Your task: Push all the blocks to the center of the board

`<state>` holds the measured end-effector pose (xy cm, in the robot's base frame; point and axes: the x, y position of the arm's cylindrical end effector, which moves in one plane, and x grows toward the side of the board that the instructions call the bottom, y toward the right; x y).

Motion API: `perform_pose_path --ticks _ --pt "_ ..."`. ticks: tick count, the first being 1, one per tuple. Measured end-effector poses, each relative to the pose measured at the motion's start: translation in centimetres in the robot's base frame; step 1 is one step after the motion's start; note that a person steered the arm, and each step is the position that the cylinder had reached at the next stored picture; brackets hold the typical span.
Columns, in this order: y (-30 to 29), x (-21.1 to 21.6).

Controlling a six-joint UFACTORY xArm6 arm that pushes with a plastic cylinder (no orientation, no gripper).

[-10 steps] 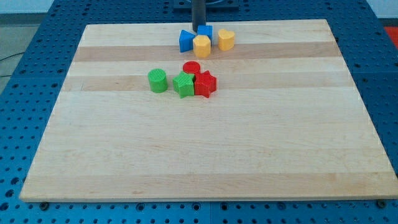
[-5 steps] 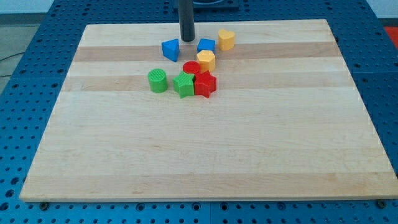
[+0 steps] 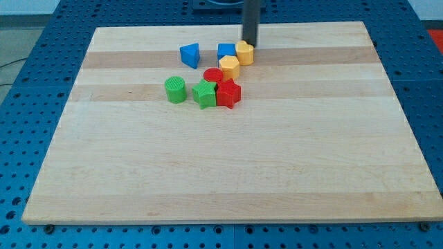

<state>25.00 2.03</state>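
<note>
blocks: all bunched far of the board's (image 3: pixel 228 166) centre | far row: blue wedge (image 3: pixel 190 54) apart at left, blue cube (image 3: pixel 226 51) touching yellow block (image 3: pixel 244 52) | yellow hexagon (image 3: pixel 229 67) against red cylinder (image 3: pixel 212 75) | nearer: green cylinder (image 3: pixel 176 89), green star (image 3: pixel 204 93) touching red star (image 3: pixel 228 93) | my tip (image 3: pixel 249 43): just behind yellow block; plain rod, grasps nothing

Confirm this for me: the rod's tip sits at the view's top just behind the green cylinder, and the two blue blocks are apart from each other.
Not quite. In the camera view my tip sits at the view's top just behind the yellow block, not the green cylinder, which lies well away toward the view's left. The rest holds: the two blue blocks are apart.
</note>
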Motion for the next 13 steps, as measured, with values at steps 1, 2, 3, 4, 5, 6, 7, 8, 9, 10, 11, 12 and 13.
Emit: perform_pose_path --ticks 1,2,3,4,5,6,7,8,9,10,11,12,13 --pt "-1.7 2.8" --pt "-1.1 2.9" --pt "-1.1 6.3" --pt "-1.0 5.5" --pt "4.3 1.0" --pt "13.5 5.4" --pt "6.2 5.5" --pt "1.9 4.1" --pt "-8.3 6.2" --pt "-7.5 2.6" --pt "-6.0 0.5" --pt "-11.6 -0.3" --pt "-13.9 3.4"
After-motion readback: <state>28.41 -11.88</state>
